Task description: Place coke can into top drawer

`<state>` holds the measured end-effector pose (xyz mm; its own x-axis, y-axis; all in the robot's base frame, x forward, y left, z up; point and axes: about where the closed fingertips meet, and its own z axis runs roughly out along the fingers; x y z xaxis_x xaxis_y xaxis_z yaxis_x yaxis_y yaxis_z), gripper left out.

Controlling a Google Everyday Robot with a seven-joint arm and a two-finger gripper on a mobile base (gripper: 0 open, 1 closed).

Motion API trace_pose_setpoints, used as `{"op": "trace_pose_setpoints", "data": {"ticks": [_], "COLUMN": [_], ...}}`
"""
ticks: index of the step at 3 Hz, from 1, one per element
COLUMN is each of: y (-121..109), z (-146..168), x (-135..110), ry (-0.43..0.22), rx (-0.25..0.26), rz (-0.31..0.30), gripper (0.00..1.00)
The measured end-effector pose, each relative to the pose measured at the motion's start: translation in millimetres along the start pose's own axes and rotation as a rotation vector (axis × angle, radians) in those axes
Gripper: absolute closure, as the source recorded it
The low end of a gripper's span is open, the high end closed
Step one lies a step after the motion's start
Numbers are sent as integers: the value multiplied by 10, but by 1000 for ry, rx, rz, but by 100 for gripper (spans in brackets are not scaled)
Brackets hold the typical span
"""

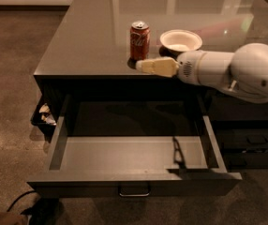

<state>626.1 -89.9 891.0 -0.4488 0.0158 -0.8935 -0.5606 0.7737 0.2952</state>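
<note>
— Dim room, this. Light comes from above: pale glare spots on the worktop [87, 41] behind the coke can [139, 40].
— And the claw [141, 66], just in front of the can, glows cream; a thin shadow lies in the top drawer [92, 182].

One high frontal camera
We look down, fairly near, over the open top drawer [124, 154] onto the counter [92, 36]; the gripper [141, 66] sits mid-frame at the counter's front edge.
</note>
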Motion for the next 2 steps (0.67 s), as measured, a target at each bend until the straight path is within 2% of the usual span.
{"op": "trace_pose_setpoints", "data": {"ticks": [1,2], "y": [166,267], "z": [237,420], "x": [-153,-268], "ry": [-62,-110], "rx": [-53,-84], "rz": [-38,-69], "gripper": [0,0]}}
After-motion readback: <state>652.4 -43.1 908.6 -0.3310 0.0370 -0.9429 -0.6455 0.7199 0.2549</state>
